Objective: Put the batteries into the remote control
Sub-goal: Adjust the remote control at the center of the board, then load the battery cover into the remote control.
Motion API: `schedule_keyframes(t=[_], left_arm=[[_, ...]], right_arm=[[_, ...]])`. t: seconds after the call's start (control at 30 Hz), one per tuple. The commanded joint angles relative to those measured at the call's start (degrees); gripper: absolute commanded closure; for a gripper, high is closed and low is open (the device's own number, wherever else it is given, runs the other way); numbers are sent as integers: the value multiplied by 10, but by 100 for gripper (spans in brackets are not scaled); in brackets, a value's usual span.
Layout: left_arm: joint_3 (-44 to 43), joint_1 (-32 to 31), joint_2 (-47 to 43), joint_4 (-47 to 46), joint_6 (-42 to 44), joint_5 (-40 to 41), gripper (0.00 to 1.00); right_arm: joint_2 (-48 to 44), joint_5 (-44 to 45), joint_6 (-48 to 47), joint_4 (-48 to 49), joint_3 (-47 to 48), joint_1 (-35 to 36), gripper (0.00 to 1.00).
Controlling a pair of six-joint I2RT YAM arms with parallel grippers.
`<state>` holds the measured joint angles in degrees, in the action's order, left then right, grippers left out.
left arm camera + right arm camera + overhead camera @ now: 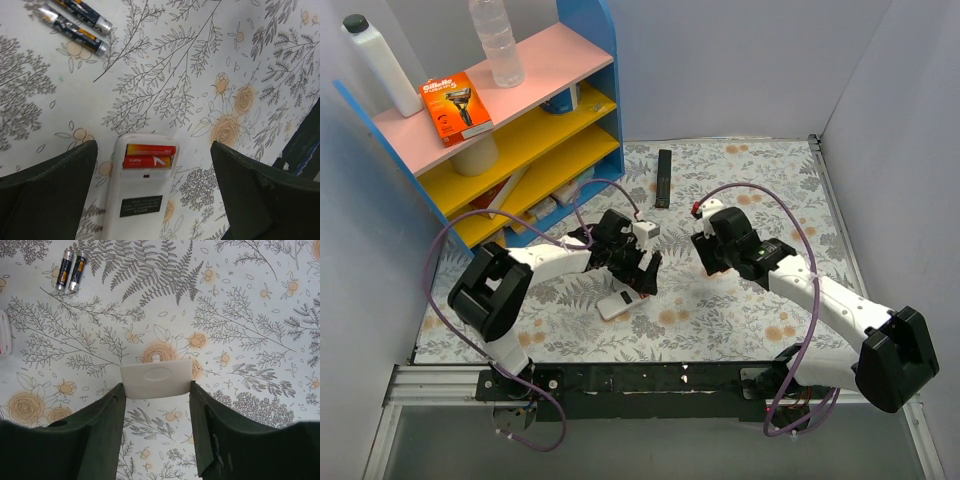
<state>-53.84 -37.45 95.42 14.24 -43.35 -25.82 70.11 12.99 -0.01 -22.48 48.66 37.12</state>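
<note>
The small remote control (pixel 140 195) lies white back up on the floral mat, also visible in the top view (pixel 619 303). Its open compartment holds two red-orange batteries (pixel 149 156) side by side. My left gripper (pixel 154 152) is open, its jaws standing either side of the remote's upper end without touching it (pixel 640 272). Two loose dark batteries with orange marks (pixel 77 25) lie together on the mat, also in the right wrist view (pixel 70 271). My right gripper (pixel 156 387) is shut on the white battery cover (pixel 157 377), held by its side edges above the mat (pixel 705 260).
A long slim black remote (pixel 663 178) lies at the back of the mat. A blue shelf unit (pixel 520 130) with bottles and a razor box stands at the back left. The table's dark front edge (pixel 300 145) is close to the left gripper.
</note>
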Motion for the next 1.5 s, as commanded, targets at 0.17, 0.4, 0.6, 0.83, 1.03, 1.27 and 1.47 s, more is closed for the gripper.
schedule_keyframes(t=[0.17, 0.4, 0.6, 0.83, 1.03, 1.27, 1.47], left_arm=[[-73, -62, 67, 71, 76, -40, 2], [-58, -90, 48, 101, 85, -74, 2], [-41, -91, 11, 82, 64, -26, 2], [-36, -50, -79, 5, -63, 19, 2], [90, 36, -243, -55, -218, 118, 2], [210, 56, -424, 24, -377, 341, 2], [283, 59, -550, 106, -472, 485, 3]], right_arm=[[-51, 11, 4, 2, -24, -16, 82], [-72, 6, 4, 2, -40, -16, 82], [-74, -16, 4, 10, -46, -16, 82], [-38, -108, -57, -2, -8, -14, 83], [25, -162, -101, -29, 36, 40, 82], [127, -184, -159, -77, 106, 128, 82], [214, -199, -208, -122, 174, 182, 82]])
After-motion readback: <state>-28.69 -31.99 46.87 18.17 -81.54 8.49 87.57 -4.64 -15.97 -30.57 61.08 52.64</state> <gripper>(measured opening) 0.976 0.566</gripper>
